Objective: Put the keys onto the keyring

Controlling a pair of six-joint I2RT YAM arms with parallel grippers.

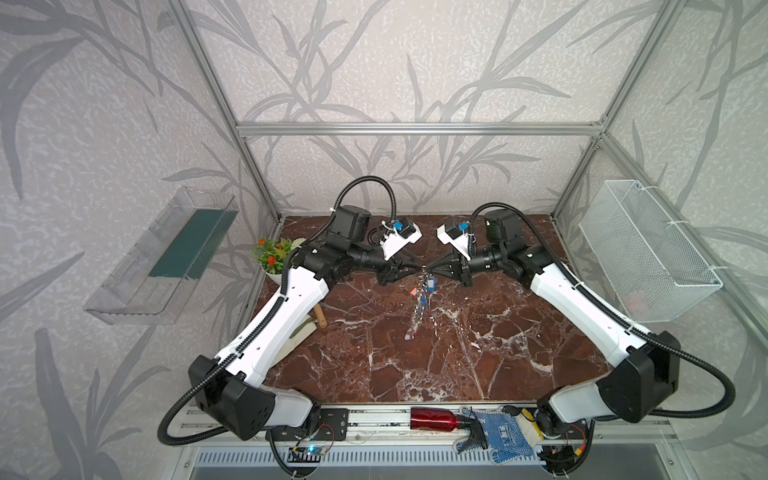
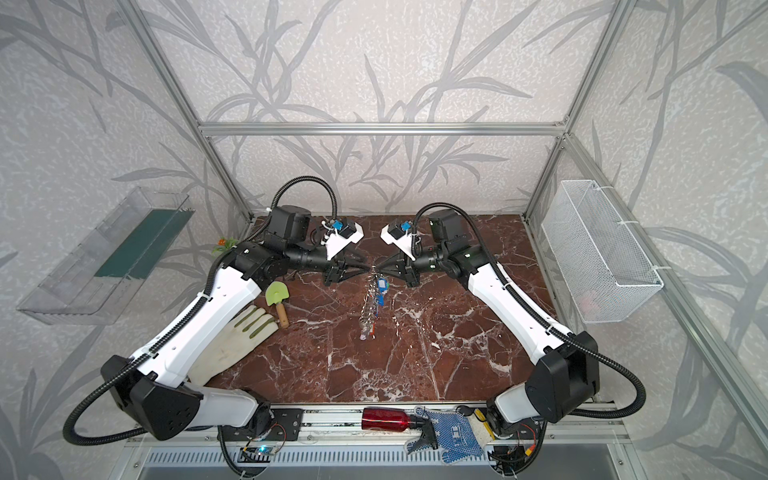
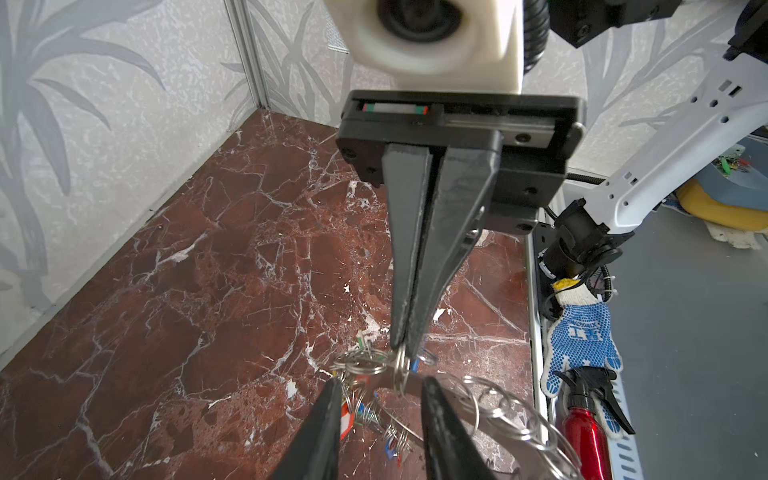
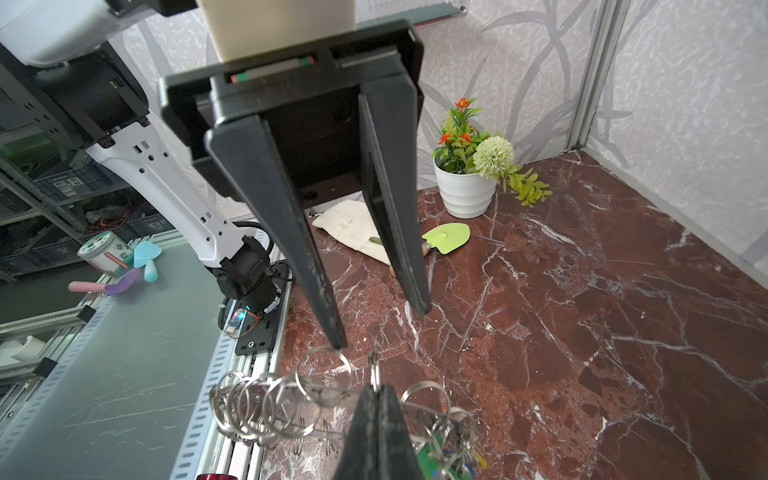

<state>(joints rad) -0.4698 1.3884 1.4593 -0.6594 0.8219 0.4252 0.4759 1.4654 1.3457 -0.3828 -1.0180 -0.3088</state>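
Observation:
The keyring (image 1: 417, 309) hangs edge-on above the marble table (image 1: 519, 353), its rim fringed with silver clips (image 3: 511, 409). My right gripper (image 4: 376, 388) is shut on one small clip at its top, as both top views show (image 2: 376, 268). Keys with coloured tags dangle from it: a blue tag (image 1: 431, 284), a red one (image 3: 346, 419), a green one (image 4: 428, 457). My left gripper (image 3: 381, 380) faces the right one, nearly tip to tip (image 1: 415, 268). Its jaws stand open either side of the held clip, and its fingers (image 4: 332, 332) grip nothing.
A potted plant (image 4: 463, 195), a green trowel (image 2: 277, 295) and a white glove (image 2: 232, 340) lie by the left arm. A red spray bottle (image 1: 432, 417) and a blue dotted glove (image 1: 503, 432) rest on the front rail. A wire basket (image 1: 648, 249) hangs on the right wall, a clear shelf (image 1: 166, 257) on the left.

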